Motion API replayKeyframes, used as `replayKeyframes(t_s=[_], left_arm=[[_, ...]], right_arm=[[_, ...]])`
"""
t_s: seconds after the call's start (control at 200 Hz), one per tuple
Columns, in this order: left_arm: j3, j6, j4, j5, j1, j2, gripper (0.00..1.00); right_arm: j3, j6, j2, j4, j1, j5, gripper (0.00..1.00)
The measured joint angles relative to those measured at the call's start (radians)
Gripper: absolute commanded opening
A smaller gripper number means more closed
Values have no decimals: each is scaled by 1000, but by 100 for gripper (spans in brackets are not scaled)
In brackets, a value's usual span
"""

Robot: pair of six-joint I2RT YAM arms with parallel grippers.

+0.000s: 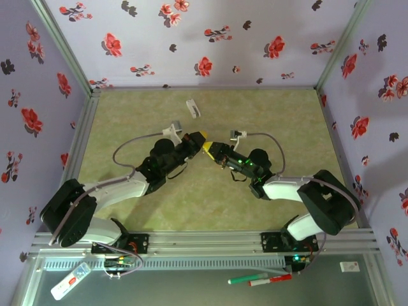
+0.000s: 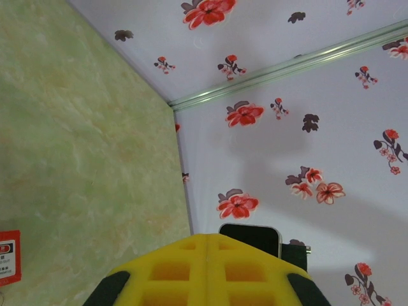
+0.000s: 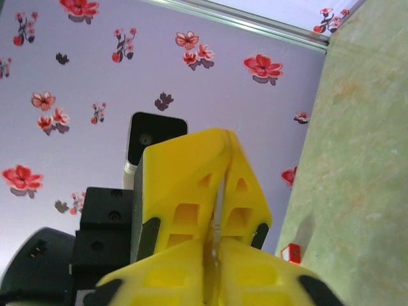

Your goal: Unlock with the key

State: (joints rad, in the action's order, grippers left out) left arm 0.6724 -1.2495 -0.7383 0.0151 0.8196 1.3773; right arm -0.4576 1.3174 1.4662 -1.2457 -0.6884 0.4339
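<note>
My two grippers meet tip to tip above the middle of the table. The left gripper (image 1: 201, 138) has its yellow fingers (image 2: 207, 261) pressed together. The right gripper (image 1: 210, 148) is shut too, its tips (image 3: 213, 247) against the left gripper's fingers (image 3: 182, 172). In the right wrist view a thin pale sliver, seemingly the key (image 3: 218, 223), runs along the seam between both pairs of fingers. A small red thing with a white label (image 2: 7, 256) lies on the table (image 1: 280, 121); I cannot tell whether it is the lock.
A small white object (image 1: 192, 107) lies towards the back of the table. Flowered walls close in the back and both sides. Markers (image 1: 261, 278) and a white tool (image 1: 70, 280) lie on the shelf in front of the arm bases.
</note>
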Motion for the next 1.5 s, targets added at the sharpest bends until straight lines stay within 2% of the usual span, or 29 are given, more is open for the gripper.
replayKeyframes(t_s=[0.085, 0.225, 0.31, 0.445, 0.51, 0.615, 0.815, 1.025, 1.125, 1.29, 1.42, 1.5], left_arm=[[-15, 0, -29, 5, 0, 0, 0], [-42, -2, -49, 8, 0, -6, 35], [-70, -2, -34, -1, -8, -33, 48], [-84, -5, 10, -54, -34, -74, 56], [-84, -11, 13, -95, -42, -77, 57], [-89, -33, 11, -158, -48, -77, 56], [-134, -62, -2, -207, -48, -77, 40], [-145, -80, -20, -230, -48, -77, 25], [-145, -86, -44, -241, -48, -72, 22], [-147, -100, -70, -251, -47, -45, 8], [-148, -109, -94, -251, -48, -20, 0], [-152, -114, -112, -251, -47, -12, 0]], right_arm=[[-8, 8, -2, 16, 0, 7, 0], [-35, -37, -48, 164, 2, 38, 0], [-76, -128, -107, 344, 6, 72, 0], [-185, -317, -192, 669, 8, 134, 0], [-243, -409, -214, 806, 8, 162, 0], [-304, -531, -222, 977, 14, 212, 0], [-321, -637, -216, 1137, 32, 296, 0], [-321, -648, -203, 1154, 45, 339, 0], [-321, -647, -185, 1154, 48, 353, 0], [-321, -645, -165, 1137, 61, 377, 0], [-321, -636, -148, 1131, 77, 401, 0], [-321, -633, -142, 1130, 83, 412, 0]])
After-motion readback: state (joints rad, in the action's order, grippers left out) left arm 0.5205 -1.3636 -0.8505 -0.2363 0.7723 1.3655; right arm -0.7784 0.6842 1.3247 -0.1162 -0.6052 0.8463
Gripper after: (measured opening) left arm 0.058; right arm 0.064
